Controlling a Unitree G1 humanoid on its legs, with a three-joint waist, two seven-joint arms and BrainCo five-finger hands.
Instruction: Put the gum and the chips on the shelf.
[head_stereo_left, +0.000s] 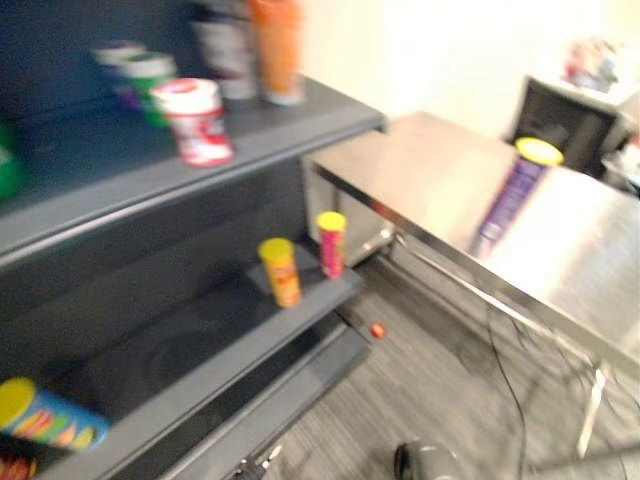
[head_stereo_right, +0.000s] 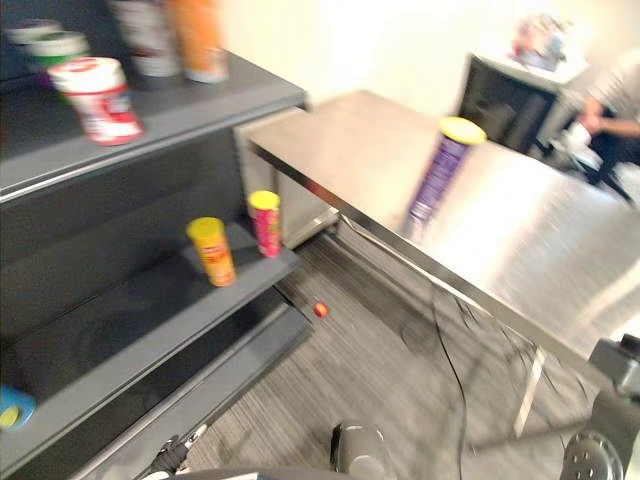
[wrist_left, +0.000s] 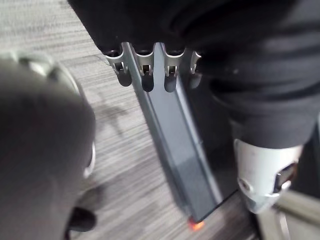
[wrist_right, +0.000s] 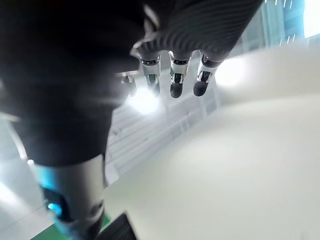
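A tall purple chips can (head_stereo_left: 512, 192) with a yellow lid stands upright on the steel table (head_stereo_left: 590, 260), near its front edge. On the lower board of the dark shelf (head_stereo_left: 200, 345) stand a yellow canister (head_stereo_left: 281, 271) and a pink one (head_stereo_left: 331, 243), both small with yellow lids. My left hand (wrist_left: 150, 75) hangs over the floor by the shelf's base, fingers straight, holding nothing. My right hand (wrist_right: 172, 77) has straight fingers too and is empty, with a pale surface past it.
The upper shelf board (head_stereo_left: 290, 125) carries a red-and-white tub (head_stereo_left: 197, 121), a green tub (head_stereo_left: 150, 82) and taller cans. A colourful can (head_stereo_left: 45, 418) lies at the lower left. A small orange thing (head_stereo_left: 377, 329) lies on the floor. A person (head_stereo_right: 610, 115) sits far right by a black cabinet (head_stereo_right: 510, 100).
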